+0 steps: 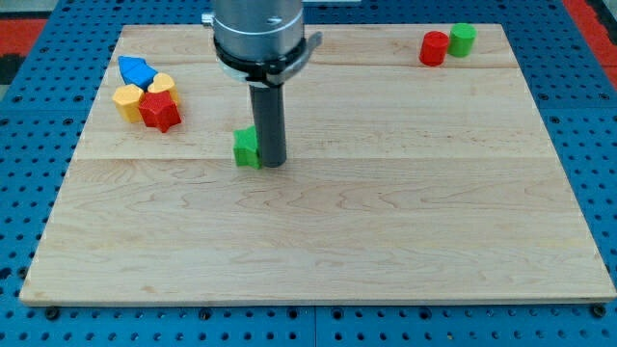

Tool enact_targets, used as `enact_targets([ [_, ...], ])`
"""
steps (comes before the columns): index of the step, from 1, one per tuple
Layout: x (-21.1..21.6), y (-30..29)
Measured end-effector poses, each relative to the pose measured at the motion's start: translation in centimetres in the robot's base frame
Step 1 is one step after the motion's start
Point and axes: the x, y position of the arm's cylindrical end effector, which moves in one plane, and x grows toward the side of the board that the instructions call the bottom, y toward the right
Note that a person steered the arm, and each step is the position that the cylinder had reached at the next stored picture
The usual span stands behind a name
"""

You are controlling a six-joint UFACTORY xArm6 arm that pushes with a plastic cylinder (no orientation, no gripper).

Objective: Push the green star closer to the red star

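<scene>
Green star (247,147), partly hidden, touches my tip (273,162); red star (160,111) lies well apart.

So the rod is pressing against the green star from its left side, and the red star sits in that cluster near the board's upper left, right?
Not quite. In the camera view my tip stands at the right side of the green star, not its left. The rest holds: the red star sits in the cluster near the board's upper left.
</scene>
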Motion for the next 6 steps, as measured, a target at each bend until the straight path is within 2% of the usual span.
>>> enact_targets([
  [4, -1.8, -12.0],
  [6, -2.0, -13.0],
])
